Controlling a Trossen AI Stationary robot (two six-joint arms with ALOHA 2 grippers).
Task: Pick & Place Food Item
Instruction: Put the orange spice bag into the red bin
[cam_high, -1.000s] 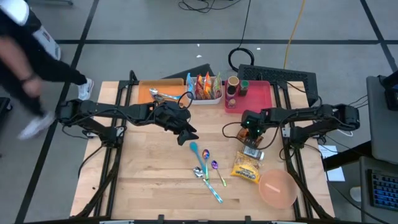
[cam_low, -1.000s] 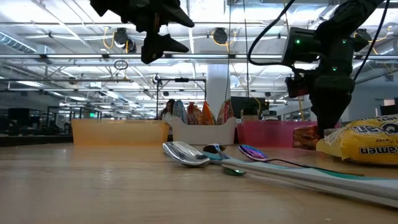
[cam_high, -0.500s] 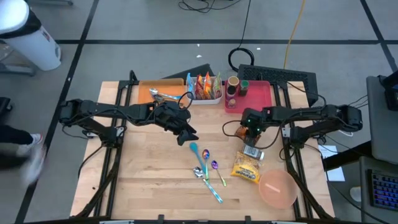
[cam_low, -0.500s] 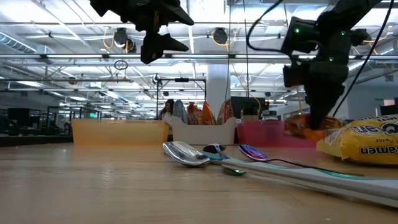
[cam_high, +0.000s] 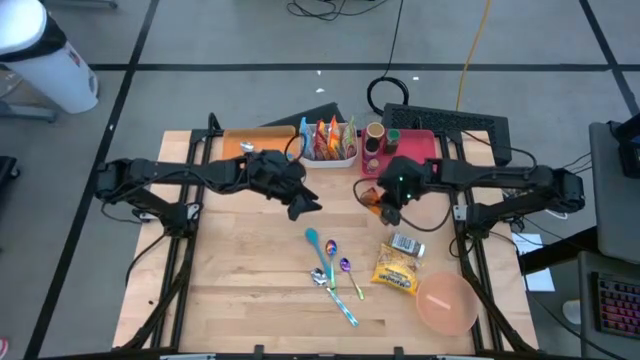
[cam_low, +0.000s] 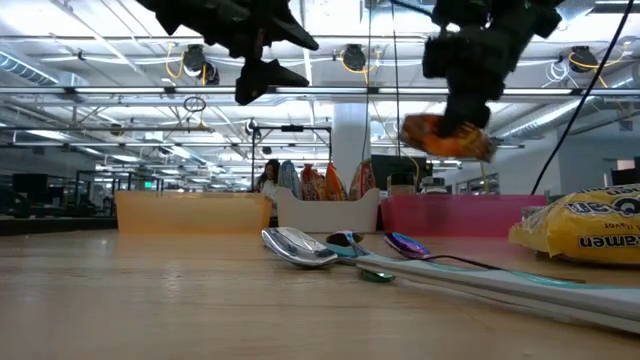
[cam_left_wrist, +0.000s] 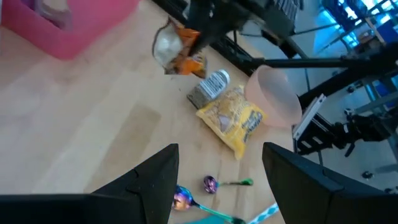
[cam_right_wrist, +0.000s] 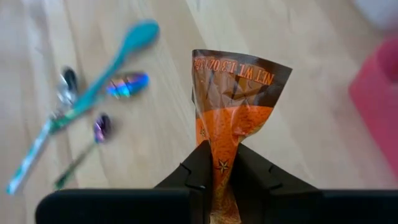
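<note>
An orange-and-brown snack packet (cam_right_wrist: 235, 106) is held in my right gripper (cam_high: 380, 200), high above the table near the pink tray (cam_high: 412, 150). It also shows in the low view (cam_low: 447, 137) and the left wrist view (cam_left_wrist: 180, 53). My left gripper (cam_high: 306, 207) is open and empty, in the air above the table's middle, left of the packet. A yellow ramen packet (cam_high: 397, 268) and a small grey bottle (cam_high: 405, 245) lie on the table at the right. My right gripper pinches one end of the snack packet (cam_right_wrist: 219, 163) between its two fingers. The printed crimped end (cam_right_wrist: 239, 68) sticks out past the fingertips. In the low view the packet (cam_low: 447, 137) hangs below the fingers, which point down, and is well clear of the table.
Several spoons (cam_high: 330, 265) lie in the table's middle. A pink bowl (cam_high: 446, 303) stands at the near right. A white basket of snack packets (cam_high: 328, 142) and an orange tray (cam_high: 255, 148) stand along the far edge.
My right gripper has risen from the table with the snack packet and gone toward the far edge and a little left. The packet is now lifted clear. My left gripper has gone a little toward the far edge.
</note>
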